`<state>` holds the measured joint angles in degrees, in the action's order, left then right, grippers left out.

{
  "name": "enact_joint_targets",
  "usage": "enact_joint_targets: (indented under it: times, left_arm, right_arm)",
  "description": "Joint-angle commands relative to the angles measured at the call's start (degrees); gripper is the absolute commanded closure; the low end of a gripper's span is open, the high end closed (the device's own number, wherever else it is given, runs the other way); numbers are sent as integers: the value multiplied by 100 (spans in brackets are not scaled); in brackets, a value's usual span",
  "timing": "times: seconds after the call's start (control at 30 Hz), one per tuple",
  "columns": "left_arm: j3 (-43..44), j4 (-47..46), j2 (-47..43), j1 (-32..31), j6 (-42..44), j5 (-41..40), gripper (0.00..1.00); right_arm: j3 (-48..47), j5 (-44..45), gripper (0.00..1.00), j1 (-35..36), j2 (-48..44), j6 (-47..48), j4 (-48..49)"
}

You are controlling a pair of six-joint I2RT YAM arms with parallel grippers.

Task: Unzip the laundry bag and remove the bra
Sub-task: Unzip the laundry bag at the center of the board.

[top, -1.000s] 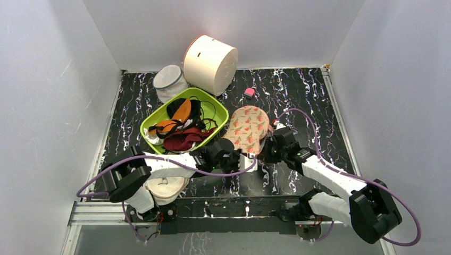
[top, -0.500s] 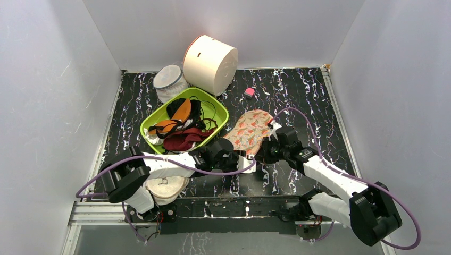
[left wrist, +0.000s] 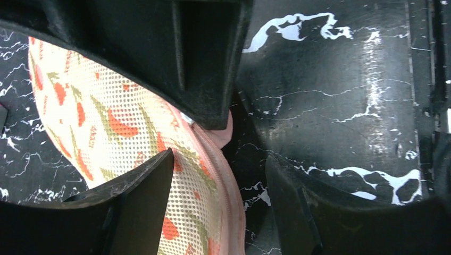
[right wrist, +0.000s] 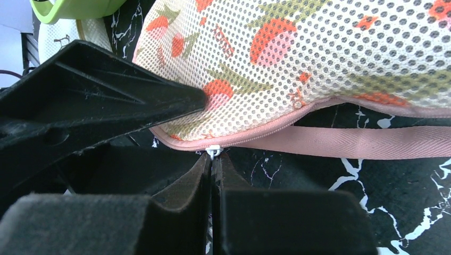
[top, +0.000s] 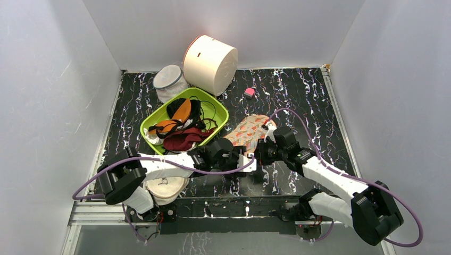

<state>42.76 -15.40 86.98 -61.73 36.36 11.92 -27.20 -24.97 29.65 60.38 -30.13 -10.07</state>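
Checker: step in hand?

Annotator: unzipping, barely begun; laundry bag lies mid-table, just right of the green basket, near end looks lifted a bit between the two arms; zipper looks closed along the pink edge, as far as both wrist views show.

Checker: fingers?

Annotator: right gripper is pressed closed, small white zipper pull pinched at its tips; left gripper has its fingers spread apart, bag's seam edge sitting between them; one finger touches the fabric, nothing clamped.

Checker: bra?

Annotator: not visible; presumably inside the bag, but the mesh is too dense to tell; black straps in the basket look like other items, can't confirm.

Checker: next move?

Annotator: my read only; left should pinch the fabric or seam just beside the pull to anchor the bag; then right drags the pull along the edge, following the curve rather than a straight line.

Checker: risks?

Annotator: bag is light and soft, so without an anchor it would likely slide or bunch on the table instead of opening; pull is tiny, grip could slip off; pink strap lies just under the zipper, could snag; opening must get wide enough for padded cups before anyone reaches in.
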Motion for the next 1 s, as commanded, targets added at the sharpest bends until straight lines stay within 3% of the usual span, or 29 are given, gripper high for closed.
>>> enact_joint_targets:
  times: [0.0,0.47,0.63,0.97]
  left_arm:
    - [116,-303,38,-32,40,-376,39]
    - [102,-281,-22,-40,163,-576,84]
    - [141,-194,-32,-40,204,-560,100]
    - [69,-296,33,-40,196,-552,100]
  right_arm:
    - [21,-125,100,94,7,-102,455]
    - [38,102,100,120,148,-41,494]
    - [102,852,100,67,188,-121,383]
    - [433,1956,100,-132,-210,-384,321]
